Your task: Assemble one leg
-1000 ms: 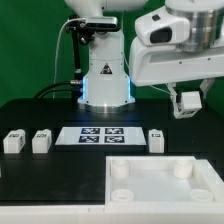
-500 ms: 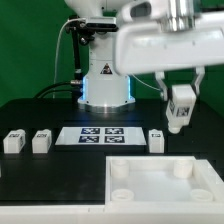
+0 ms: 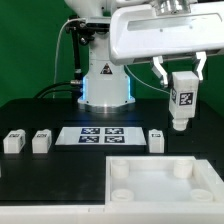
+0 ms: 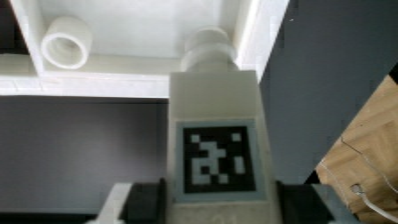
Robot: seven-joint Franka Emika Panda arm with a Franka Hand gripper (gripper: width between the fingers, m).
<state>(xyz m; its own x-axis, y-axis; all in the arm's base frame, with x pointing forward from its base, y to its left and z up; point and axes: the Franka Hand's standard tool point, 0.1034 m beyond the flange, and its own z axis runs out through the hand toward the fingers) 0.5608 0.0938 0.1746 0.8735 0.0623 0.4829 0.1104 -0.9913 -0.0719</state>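
My gripper (image 3: 181, 80) is shut on a white leg (image 3: 181, 101) with a black-and-white tag on its face. It holds the leg upright in the air, above the right back part of the table. In the wrist view the held leg (image 4: 217, 120) fills the middle, its peg end pointing at the white tray-like panel (image 4: 134, 62), near that panel's edge. A round corner boss (image 4: 66, 48) shows on the panel. Three more legs lie on the table: two at the exterior view's left (image 3: 14, 142) (image 3: 41, 142) and one (image 3: 156, 140) right of the marker board.
The marker board (image 3: 103, 135) lies flat in the middle of the black table. The large white panel (image 3: 165, 180) with round corner bosses lies at the front right. The robot base (image 3: 105, 85) stands behind the board.
The arm has swung so that the held leg now faces the camera with its tag, and it sits a little higher.
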